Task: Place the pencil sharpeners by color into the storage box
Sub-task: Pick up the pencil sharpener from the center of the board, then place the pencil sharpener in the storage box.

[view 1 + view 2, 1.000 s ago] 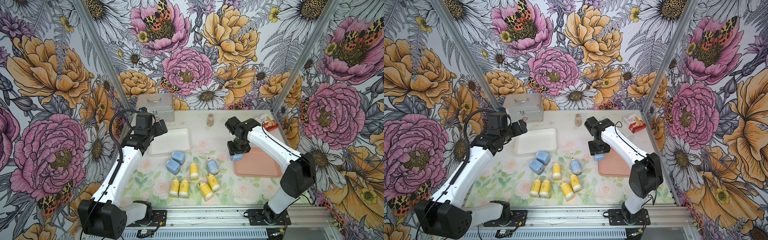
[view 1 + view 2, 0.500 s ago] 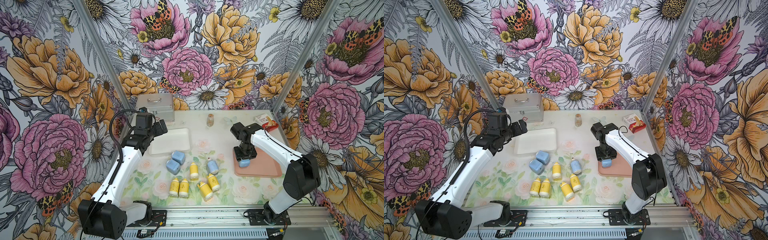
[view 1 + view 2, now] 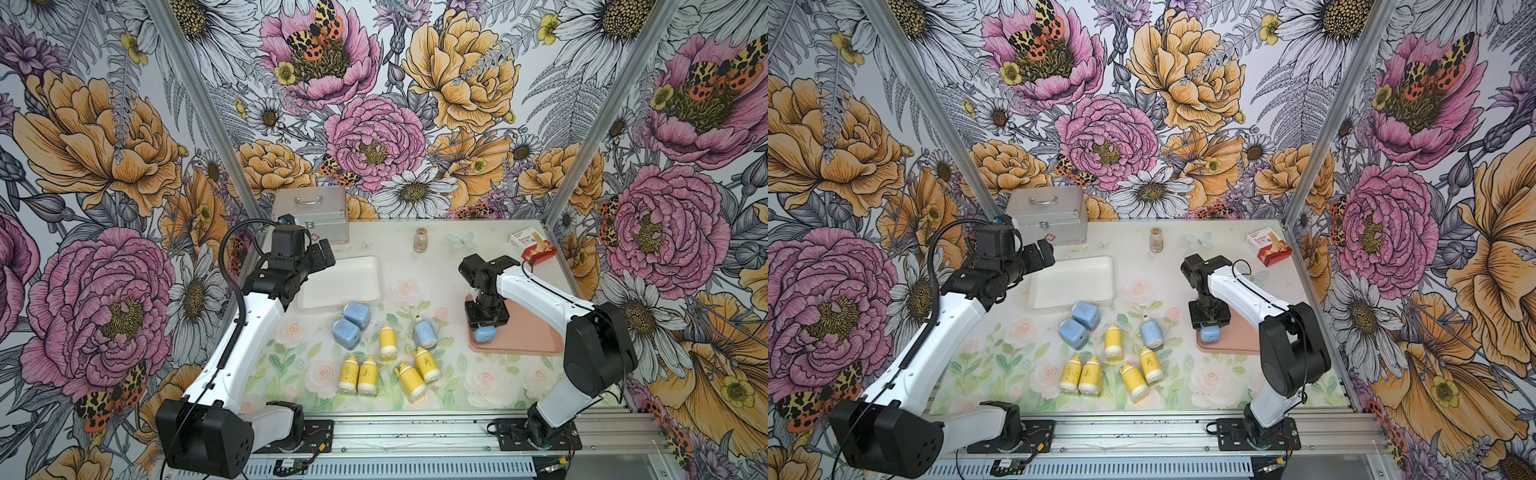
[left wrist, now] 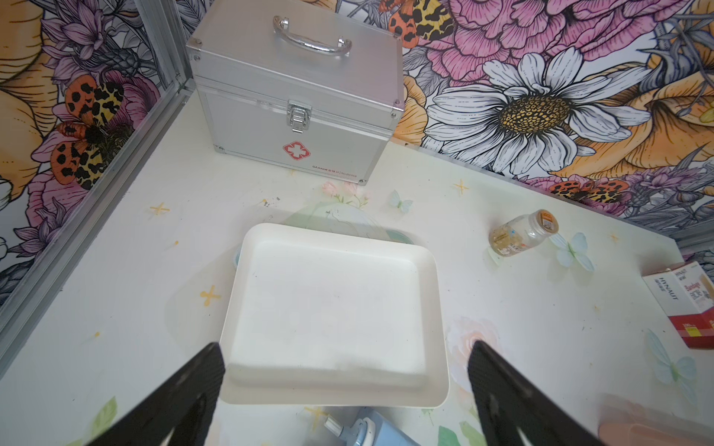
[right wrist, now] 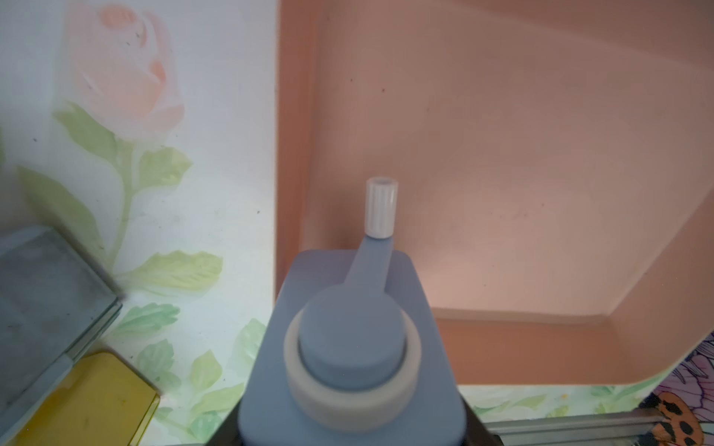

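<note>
Top views: right gripper point(image 3: 486, 323) half-closed on a light-blue pencil sharpener point(image 3: 484, 333), hanging at the near corner of the pink tray point(image 3: 536, 338).

Left wrist: left gripper point(image 4: 345, 357) spread wide (nothing between its fingers), above the white tray point(image 4: 436, 270).

Right wrist: sharpener's crank end faces the camera, so the long axis looks upright, with the crank arm point(image 5: 373, 262) pointing into the tray. The body overlaps the rim. Released here, it could catch that rim and topple onto the mat point(image 5: 216, 185).
</note>
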Robot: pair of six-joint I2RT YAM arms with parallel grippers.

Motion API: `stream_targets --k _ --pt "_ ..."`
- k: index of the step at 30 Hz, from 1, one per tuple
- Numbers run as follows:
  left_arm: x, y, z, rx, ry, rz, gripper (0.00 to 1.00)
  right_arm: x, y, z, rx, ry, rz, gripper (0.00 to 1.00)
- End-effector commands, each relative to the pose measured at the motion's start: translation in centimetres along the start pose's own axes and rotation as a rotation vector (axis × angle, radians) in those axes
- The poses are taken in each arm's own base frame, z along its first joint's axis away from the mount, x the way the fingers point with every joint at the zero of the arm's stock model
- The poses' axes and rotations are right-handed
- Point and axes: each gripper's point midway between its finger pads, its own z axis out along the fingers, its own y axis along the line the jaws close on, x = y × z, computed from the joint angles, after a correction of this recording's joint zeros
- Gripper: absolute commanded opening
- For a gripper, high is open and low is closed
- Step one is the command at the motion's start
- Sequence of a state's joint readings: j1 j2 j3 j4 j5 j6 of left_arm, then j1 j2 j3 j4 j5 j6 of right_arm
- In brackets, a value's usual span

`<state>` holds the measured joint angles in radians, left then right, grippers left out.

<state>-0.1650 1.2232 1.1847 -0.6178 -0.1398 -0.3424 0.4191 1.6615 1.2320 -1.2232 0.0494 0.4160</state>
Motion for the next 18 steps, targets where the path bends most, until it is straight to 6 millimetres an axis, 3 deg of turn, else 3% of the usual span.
stream_targets --k 1,18 --pt "0.2 -0.1 -0.1 0.015 0.009 -0.01 0.99 -0.6 0.4 0.7 -0.024 -0.01 0.039 0.29" --pt "0.4 -0.2 0.1 0.015 0.014 -0.003 0.99 -0.5 0.2 2.7 -0.014 0.017 0.097 0.3"
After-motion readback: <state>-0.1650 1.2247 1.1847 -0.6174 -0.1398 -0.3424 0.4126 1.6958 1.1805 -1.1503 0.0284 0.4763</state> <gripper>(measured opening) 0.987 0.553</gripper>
